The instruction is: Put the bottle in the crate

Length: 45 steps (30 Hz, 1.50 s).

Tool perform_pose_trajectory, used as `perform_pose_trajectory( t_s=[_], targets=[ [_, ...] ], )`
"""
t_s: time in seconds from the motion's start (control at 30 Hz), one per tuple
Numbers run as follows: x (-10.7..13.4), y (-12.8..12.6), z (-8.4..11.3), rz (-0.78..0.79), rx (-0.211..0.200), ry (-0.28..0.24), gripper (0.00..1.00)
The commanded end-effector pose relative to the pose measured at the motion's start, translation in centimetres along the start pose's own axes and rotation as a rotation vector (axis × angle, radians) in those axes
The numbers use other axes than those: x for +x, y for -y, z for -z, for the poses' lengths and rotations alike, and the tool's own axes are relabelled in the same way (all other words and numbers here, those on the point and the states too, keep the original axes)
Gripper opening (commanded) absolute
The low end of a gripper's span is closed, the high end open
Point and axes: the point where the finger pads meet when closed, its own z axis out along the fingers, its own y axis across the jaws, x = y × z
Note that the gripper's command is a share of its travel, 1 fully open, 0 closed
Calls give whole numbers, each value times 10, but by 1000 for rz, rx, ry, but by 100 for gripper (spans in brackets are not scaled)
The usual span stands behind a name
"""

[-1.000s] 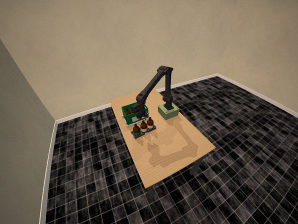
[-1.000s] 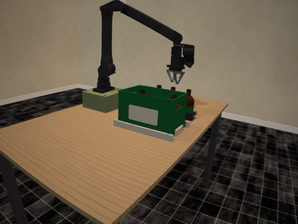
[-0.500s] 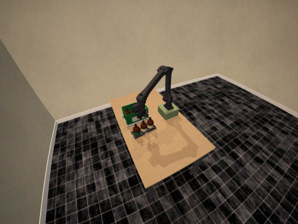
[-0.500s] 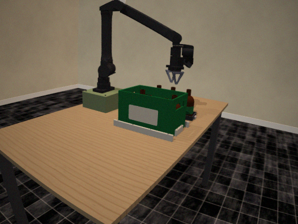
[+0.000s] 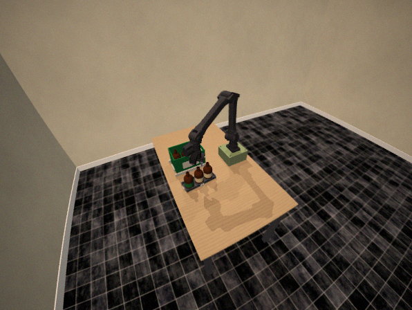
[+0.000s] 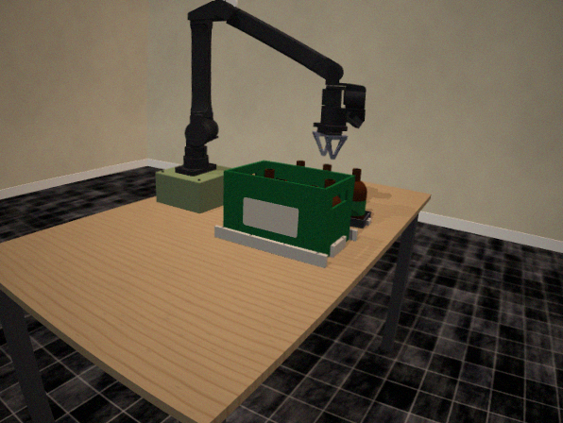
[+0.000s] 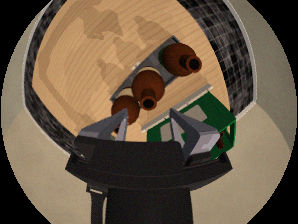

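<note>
the claw (image 6: 330,147) hangs part-open and holding nothing above the crate (image 6: 288,208) rim, and the upright bottles (image 5: 198,174) on the tray (image 5: 199,183) stand just beyond and below it.

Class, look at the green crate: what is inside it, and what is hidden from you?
Inside the green crate, a brown bottle top shows below the far rim. The solid walls hide the bottle bodies and the empty slot. The open gripper hovers above, holding nothing.

Wooden table (image 6: 142,293), checkered floor (image 6: 472,330)
</note>
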Motion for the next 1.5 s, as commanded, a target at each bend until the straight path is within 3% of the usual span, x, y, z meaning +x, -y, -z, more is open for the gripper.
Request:
perform_pose_trajectory(
  t_s=[0.0, 0.97, 1.47],
  targets=[
    [4, 2, 3, 5, 9, 15, 61],
    [4, 2, 3, 5, 10, 16, 61],
    [5, 1, -16, 6, -6, -9, 61]
  ],
)
